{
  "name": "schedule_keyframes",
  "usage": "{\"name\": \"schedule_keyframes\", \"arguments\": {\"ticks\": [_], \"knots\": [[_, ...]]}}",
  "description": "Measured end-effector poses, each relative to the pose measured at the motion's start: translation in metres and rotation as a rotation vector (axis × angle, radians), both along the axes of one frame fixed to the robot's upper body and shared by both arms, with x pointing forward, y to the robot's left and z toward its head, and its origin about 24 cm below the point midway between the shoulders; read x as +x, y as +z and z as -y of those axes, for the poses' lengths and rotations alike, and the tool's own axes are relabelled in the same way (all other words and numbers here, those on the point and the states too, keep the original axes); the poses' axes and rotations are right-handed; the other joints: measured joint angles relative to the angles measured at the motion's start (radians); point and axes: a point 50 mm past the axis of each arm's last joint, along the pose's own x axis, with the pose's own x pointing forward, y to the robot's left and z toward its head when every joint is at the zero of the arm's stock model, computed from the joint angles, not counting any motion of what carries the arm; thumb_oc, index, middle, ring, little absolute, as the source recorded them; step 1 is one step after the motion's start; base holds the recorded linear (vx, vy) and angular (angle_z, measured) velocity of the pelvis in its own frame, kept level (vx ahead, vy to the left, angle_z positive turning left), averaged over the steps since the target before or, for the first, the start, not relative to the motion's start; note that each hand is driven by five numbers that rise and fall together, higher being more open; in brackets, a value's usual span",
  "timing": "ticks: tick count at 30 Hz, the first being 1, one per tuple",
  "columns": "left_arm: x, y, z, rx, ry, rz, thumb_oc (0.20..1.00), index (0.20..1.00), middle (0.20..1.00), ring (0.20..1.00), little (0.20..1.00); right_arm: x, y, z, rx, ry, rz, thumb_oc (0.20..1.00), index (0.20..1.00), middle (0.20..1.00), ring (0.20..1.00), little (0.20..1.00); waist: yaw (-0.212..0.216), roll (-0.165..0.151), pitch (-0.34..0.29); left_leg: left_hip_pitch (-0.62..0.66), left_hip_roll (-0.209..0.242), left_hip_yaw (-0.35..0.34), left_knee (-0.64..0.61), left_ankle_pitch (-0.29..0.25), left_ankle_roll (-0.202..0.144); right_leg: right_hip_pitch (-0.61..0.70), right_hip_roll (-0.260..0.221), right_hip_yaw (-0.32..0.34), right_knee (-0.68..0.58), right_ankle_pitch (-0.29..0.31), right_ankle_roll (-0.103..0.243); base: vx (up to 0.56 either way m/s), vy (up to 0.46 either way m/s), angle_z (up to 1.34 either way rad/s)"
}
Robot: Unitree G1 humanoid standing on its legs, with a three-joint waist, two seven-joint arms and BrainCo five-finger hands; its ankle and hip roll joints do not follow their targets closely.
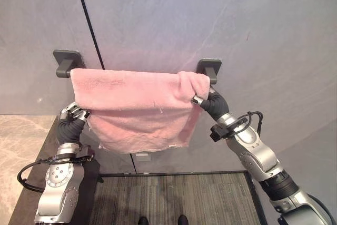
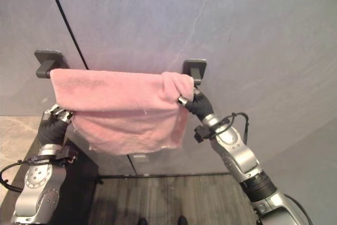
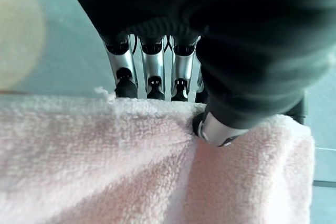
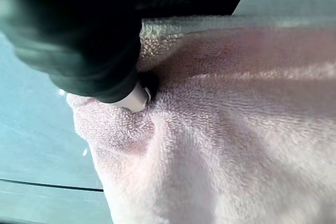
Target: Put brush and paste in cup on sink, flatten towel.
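Grey panelled wall (image 1: 221, 19) ahead, with a dark vertical seam; a beige stone surface (image 1: 21, 151) sits at my lower left and ribbed grey flooring (image 1: 174, 198) lies below. A rail on two dark brackets (image 1: 209, 68) is fixed to the wall, and the pink towel (image 1: 137, 111) hangs over it, reaching from one bracket to the other.

Condition of towel: not flat. The end by the right-side bracket is bunched into a fold, the bottom hem runs unevenly, and the lower left edge is pulled in.

My left hand (image 1: 77, 113) is at the towel's left edge. In its wrist view the fingers (image 3: 152, 69) run behind the cloth and the thumb (image 3: 218, 129) presses in front, so it has the edge pinched. My right hand (image 1: 202, 100) is at the bunched right end; its wrist view shows the thumb (image 4: 134, 98) pressed into the cloth, dimpling it, so I judge a pinch there too, though the fingers are hidden behind the towel.

Step in hand, in my judgement: flattening. To do it well I should draw the two hands apart along the rail with even tension, open out the right-end fold, then level the hem without dragging the towel off the rail.
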Motion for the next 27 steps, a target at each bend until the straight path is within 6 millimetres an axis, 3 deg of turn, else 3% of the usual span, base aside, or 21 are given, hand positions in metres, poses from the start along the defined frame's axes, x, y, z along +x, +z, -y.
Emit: {"name": "schedule_keyframes", "arguments": {"ticks": [4, 12, 14, 16, 19, 20, 24, 25, 26, 27], "knots": [[-0.001, 0.005, -0.004, 0.007, 0.016, 0.019, 0.200, 0.200, 0.200, 0.200, 0.200, 0.000, 0.004, 0.008, -0.063, -0.026, 0.035, 0.200, 0.200, 0.200, 0.200, 0.200, -0.001, -0.001, 0.000, 0.000, 0.000, 0.000, 0.000, 0.000, 0.000, 0.000, 0.000, 0.000, 0.000, 0.000, 0.000, 0.00, 0.000, 0.00], [-0.001, 0.024, -0.001, -0.027, 0.065, 0.154, 0.200, 0.200, 0.200, 0.200, 0.200, -0.005, 0.006, 0.005, -0.098, -0.024, 0.075, 0.200, 0.200, 0.200, 0.200, 0.200, -0.003, 0.001, 0.001, -0.004, 0.000, 0.005, 0.000, -0.001, 0.001, -0.007, 0.000, 0.004, 0.000, 0.000, 0.001, 0.00, 0.000, 0.00], [-0.002, 0.023, 0.001, -0.052, 0.077, 0.166, 0.200, 0.200, 0.200, 0.200, 0.200, -0.006, 0.005, 0.004, -0.084, -0.022, 0.076, 0.200, 0.200, 0.200, 0.200, 0.200, -0.003, 0.001, 0.001, -0.002, 0.001, 0.008, -0.003, -0.004, 0.004, -0.006, 0.000, 0.004, 0.000, -0.003, 0.001, 0.02, 0.006, -0.04], [-0.003, 0.017, 0.001, -0.068, 0.086, 0.150, 0.200, 0.200, 0.200, 0.200, 0.200, -0.006, 0.001, 0.003, -0.043, -0.033, 0.072, 0.272, 0.272, 0.272, 0.272, 0.272, -0.004, 0.001, 0.001, -0.001, 0.001, 0.011, 0.000, -0.003, 0.004, -0.005, 0.000, 0.006, 0.000, -0.003, 0.001, -0.02, -0.009, -0.04], [-0.001, -0.006, -0.006, -0.076, 0.116, 0.046, 0.200, 0.200, 0.200, 0.200, 0.200, 0.003, -0.017, 0.001, 0.006, -0.055, -0.010, 0.200, 0.200, 0.200, 0.200, 0.200, -0.002, -0.001, 0.000, 0.002, 0.001, 0.011, 0.000, -0.003, 0.004, -0.003, 0.001, 0.006, 0.000, -0.002, 0.001, -0.01, -0.002, 0.02], [0.001, -0.023, -0.004, -0.080, 0.111, -0.029, 0.200, 0.200, 0.200, 0.200, 0.200, 0.006, -0.031, 0.003, -0.014, -0.068, -0.077, 0.263, 0.263, 0.263, 0.263, 0.263, 0.005, -0.001, 0.000, 0.000, 0.000, 0.010, 0.000, -0.003, 0.004, -0.002, 0.000, 0.004, 0.000, -0.002, 0.001, -0.02, -0.007, 0.04], [0.000, -0.027, -0.004, -0.084, 0.109, -0.045, 0.200, 0.200, 0.200, 0.200, 0.200, 0.007, -0.040, 0.005, -0.034, -0.103, -0.108, 0.426, 0.426, 0.426, 0.426, 0.426, 0.011, 0.002, 0.000, 0.008, 0.000, 0.007, 0.000, -0.003, 0.004, 0.005, 0.000, 0.003, 0.000, -0.003, 0.001, 0.00, 0.001, 0.01], [-0.001, -0.029, -0.005, -0.085, 0.112, -0.051, 0.200, 0.200, 0.200, 0.200, 0.200, 0.006, -0.042, 0.005, -0.029, -0.105, -0.114, 0.573, 0.573, 0.573, 0.573, 0.573, 0.008, 0.004, 0.001, 0.012, 0.000, 0.007, 0.000, -0.003, 0.004, 0.009, -0.001, 0.003, 0.000, -0.003, 0.000, 0.00, 0.000, 0.00], [-0.002, -0.030, -0.006, -0.085, 0.114, -0.060, 0.426, 0.426, 0.426, 0.426, 0.426, 0.005, -0.043, 0.006, -0.036, -0.111, -0.124, 1.000, 1.000, 1.000, 1.000, 1.000, 0.005, 0.011, 0.001, 0.018, 0.000, 0.007, -0.001, -0.004, 0.005, 0.016, -0.001, 0.002, 0.000, -0.004, 0.000, 0.00, 0.000, 0.00], [-0.003, -0.032, -0.007, -0.083, 0.118, -0.072, 0.517, 0.517, 0.517, 0.517, 0.517, 0.006, -0.043, 0.009, -0.038, -0.123, -0.124, 1.000, 1.000, 1.000, 1.000, 1.000, 0.005, 0.014, -0.001, 0.018, 0.000, 0.006, -0.002, -0.004, 0.005, 0.016, -0.001, 0.002, 0.000, -0.004, 0.000, 0.00, 0.000, 0.00]]}}
